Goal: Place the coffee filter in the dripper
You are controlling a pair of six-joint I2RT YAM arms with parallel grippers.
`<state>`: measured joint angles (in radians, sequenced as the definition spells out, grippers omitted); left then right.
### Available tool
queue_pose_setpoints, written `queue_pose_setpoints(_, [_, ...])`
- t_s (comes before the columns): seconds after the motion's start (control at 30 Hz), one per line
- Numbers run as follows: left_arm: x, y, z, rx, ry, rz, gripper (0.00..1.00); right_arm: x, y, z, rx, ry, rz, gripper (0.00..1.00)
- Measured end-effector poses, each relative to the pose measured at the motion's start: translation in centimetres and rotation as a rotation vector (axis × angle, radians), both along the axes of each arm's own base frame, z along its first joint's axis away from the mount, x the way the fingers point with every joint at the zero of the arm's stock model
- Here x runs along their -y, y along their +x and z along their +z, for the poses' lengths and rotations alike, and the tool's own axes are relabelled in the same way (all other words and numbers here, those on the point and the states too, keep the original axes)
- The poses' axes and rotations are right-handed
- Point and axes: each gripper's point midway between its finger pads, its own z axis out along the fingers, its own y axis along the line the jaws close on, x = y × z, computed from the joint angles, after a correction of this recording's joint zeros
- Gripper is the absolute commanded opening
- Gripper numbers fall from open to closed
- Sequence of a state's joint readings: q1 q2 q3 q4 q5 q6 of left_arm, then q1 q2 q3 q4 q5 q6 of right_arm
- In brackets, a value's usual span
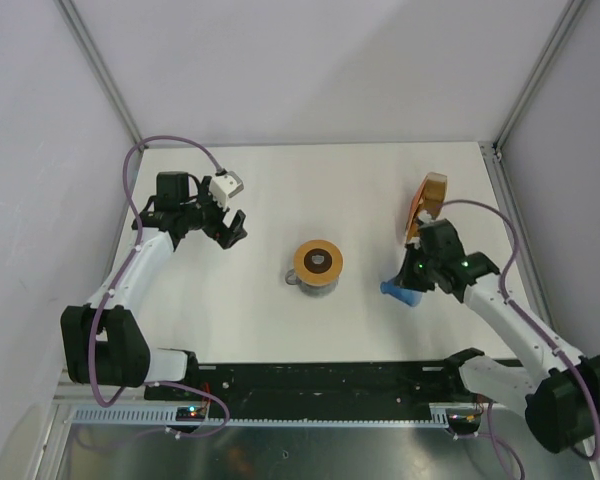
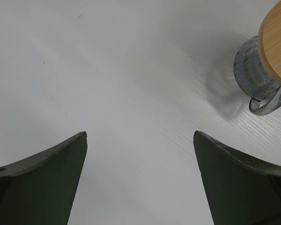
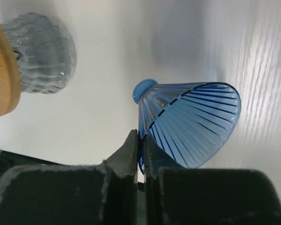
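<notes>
The dripper (image 3: 196, 124), a translucent blue ribbed cone, hangs tilted above the right of the white table (image 1: 280, 190), its wide mouth towards the wrist camera. My right gripper (image 3: 141, 136) is shut on its rim wall, one finger inside and one outside. From above, the dripper (image 1: 401, 291) pokes out to the left of that gripper (image 1: 417, 280). A single coffee filter is out of view. My left gripper (image 1: 228, 228) hangs open over bare table at the far left, with nothing between its fingers (image 2: 61, 159).
A thick orange-brown stack of filters (image 1: 427, 200) stands just behind the right gripper. A clear glass jug (image 1: 305, 281) with a flat brown ring (image 1: 318, 262) on top sits mid-table. White walls close off the back and both sides.
</notes>
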<state>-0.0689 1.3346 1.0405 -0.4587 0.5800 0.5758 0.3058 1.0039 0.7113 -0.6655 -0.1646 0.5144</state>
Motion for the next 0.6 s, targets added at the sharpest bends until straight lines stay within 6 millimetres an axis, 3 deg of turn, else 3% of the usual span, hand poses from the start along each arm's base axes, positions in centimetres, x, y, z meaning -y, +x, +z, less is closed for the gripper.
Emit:
queue_pose_setpoints(0.27, [0.1, 0.0, 0.0, -0.001, -0.003, -0.002, 1.00, -3.2, 2.8, 4.4, 0.196, -0.300, 0.273, 0.00])
queue_pose_setpoints(0.6, [0.0, 0.0, 0.0, -0.007, -0.006, 0.009, 1.00, -3.6, 5.7, 10.8, 0.515, -0.684, 0.561, 0.00])
